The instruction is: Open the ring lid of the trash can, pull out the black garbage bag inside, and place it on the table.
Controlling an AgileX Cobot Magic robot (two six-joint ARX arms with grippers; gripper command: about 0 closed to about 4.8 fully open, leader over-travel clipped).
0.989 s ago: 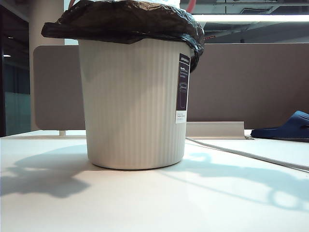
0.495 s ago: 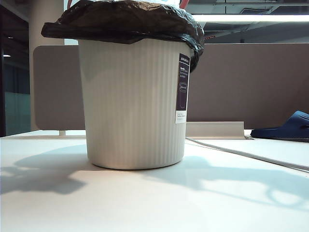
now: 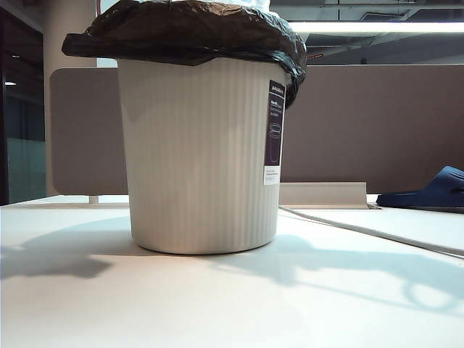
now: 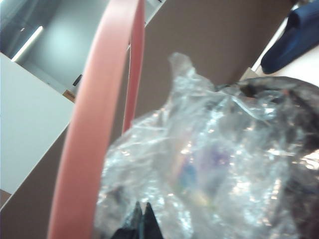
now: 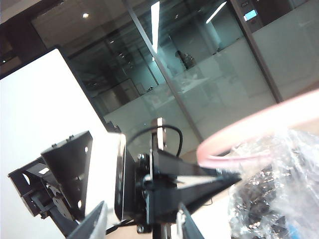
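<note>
The trash can [image 3: 201, 152] stands in the middle of the white surface [image 3: 217, 304], and the black garbage bag [image 3: 188, 32] is folded over its rim like a hat. In the exterior view I see no arms at all, only their shadows on the surface.

The left wrist view shows more. The ring lid [image 4: 94, 124] is up off the can, a thin pink hoop tipped on its edge, next to a puffy lump of clear plastic [image 4: 209, 164] sitting in the bag. The left gripper [image 4: 143, 224] peeks in at the edge of that view, its jaws pinched tight together. It looks like they hold the hoop, but I cannot see the place where they meet it.

The right wrist view looks across at the left arm's black hand [image 5: 164, 184], with the tip of that hand at the pink hoop. The right gripper [image 5: 139, 226] shows only two grey fingertips [image 5: 92, 226], set apart with nothing between them.

I think the hoop is light and stiff, so a pinch on its edge is enough. The bag is thin, soft and slippery, and it could tear. I would grab a bunched fold near the rim, not the smooth top. The stuff inside looks light.

A dark blue slipper [image 3: 424, 190] lies off to the side.
</note>
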